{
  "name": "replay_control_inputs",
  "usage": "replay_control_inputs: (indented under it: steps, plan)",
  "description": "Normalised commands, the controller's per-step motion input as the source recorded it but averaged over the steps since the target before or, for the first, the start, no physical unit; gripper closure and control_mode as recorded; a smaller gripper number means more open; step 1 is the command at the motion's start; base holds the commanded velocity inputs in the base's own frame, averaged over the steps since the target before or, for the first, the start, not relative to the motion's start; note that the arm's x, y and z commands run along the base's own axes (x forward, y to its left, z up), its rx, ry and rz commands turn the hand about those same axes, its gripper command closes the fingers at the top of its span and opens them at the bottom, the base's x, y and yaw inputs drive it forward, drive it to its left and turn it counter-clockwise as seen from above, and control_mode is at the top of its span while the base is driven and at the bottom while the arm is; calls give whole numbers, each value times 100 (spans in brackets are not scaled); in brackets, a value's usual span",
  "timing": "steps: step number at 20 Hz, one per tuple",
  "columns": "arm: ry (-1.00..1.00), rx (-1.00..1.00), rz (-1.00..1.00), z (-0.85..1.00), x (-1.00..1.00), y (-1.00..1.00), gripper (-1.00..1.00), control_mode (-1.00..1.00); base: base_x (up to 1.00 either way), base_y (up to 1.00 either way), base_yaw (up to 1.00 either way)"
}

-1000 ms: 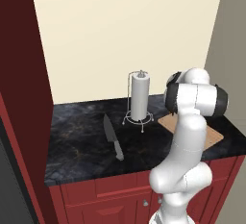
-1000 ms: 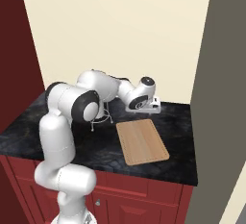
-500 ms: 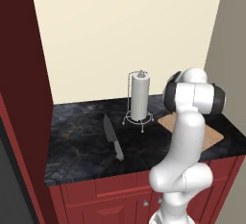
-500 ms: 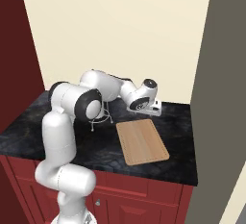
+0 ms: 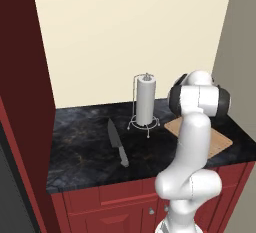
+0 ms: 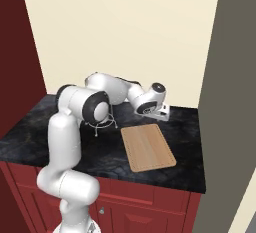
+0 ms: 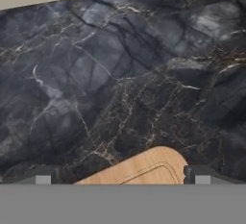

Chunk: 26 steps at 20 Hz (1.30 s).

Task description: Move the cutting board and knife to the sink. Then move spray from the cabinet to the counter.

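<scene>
The light-tan cutting board (image 6: 148,147) lies flat on the black counter (image 6: 30,137), near its right end. My gripper (image 6: 163,113) hangs just past the board's far edge, close above the stone, open and holding nothing. In the hand view the fingertips (image 7: 197,175) stand wide apart, with a rounded corner of the cutting board (image 7: 144,169) showing low between them. The knife (image 5: 117,142) rests on the counter (image 5: 80,147) left of the towel stand, its grey handle toward the front edge. My arm hides part of the cutting board (image 5: 221,140). The spray and the sink are out of view.
A white paper-towel roll (image 5: 146,102) on a wire stand sits at the back between knife and board. A dark red cabinet side (image 5: 25,77) rises at the left. Red drawer fronts (image 5: 120,202) run below the counter. A grey wall (image 6: 230,77) bounds the right end.
The hand has edged slightly right and lower, toward the board's far edge. Its jaws have stayed open. Knife and board have not moved.
</scene>
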Motion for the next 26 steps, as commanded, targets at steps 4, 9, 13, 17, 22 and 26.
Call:
replay_control_inputs:
  steps: [4,9,13,17,22,26]
  plan:
    - [0,0,3,-19,36,-29,-100,-100,0,0,0]
    - [0,0,6,-32,22,-22,-100,-100,0,0,0]
    - [1,0,3,-49,6,-1,-100,-100,0,0,0]
    - [3,0,0,-51,2,6,-100,-100,0,0,0]
    - [4,0,0,-47,4,22,-100,-100,0,0,0]
    - [2,0,0,-60,-9,38,-100,-100,0,0,0]
